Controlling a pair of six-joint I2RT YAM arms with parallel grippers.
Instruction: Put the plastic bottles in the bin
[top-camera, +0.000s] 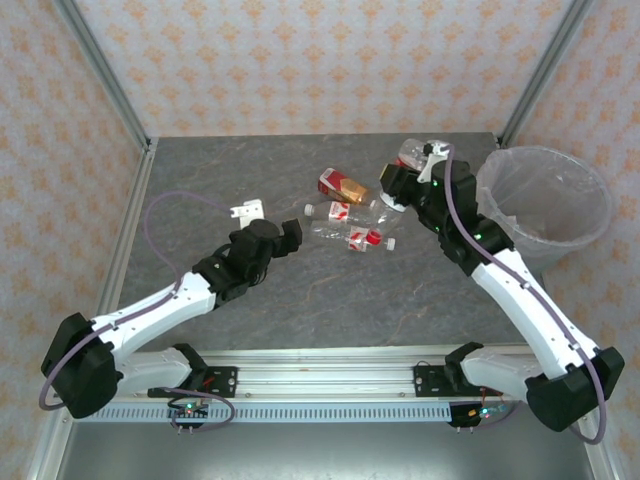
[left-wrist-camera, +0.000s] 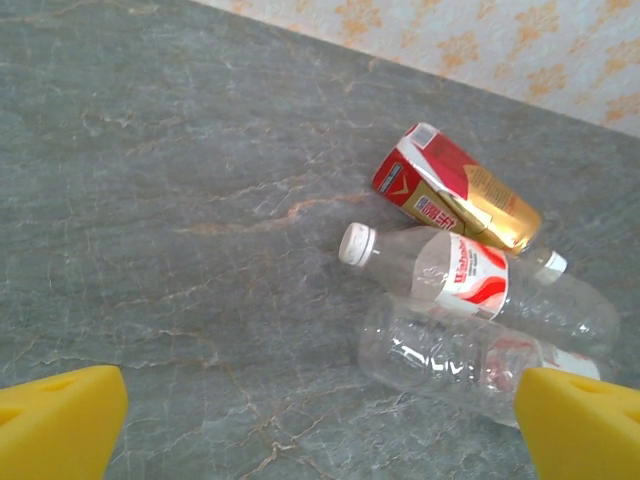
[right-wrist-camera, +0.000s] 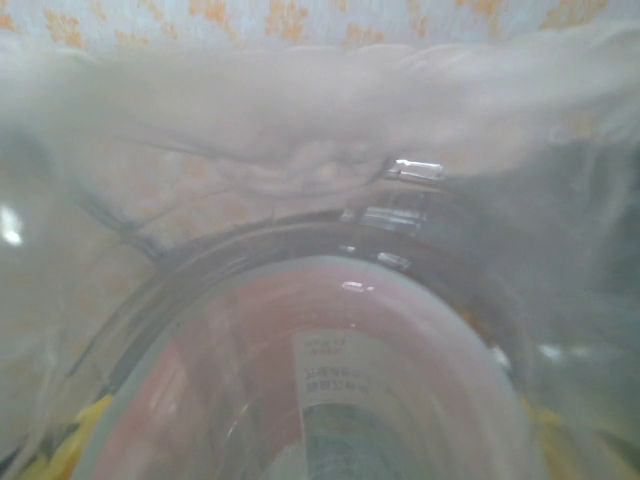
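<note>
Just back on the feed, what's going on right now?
The right gripper looks clamped on a clear red-labelled bottle, just left of the bin and not yet over it. The left gripper is open and empty, aimed at three things lying together on the table: a red-and-gold drink container, a white-capped bottle and a clear one nearest it.
</note>
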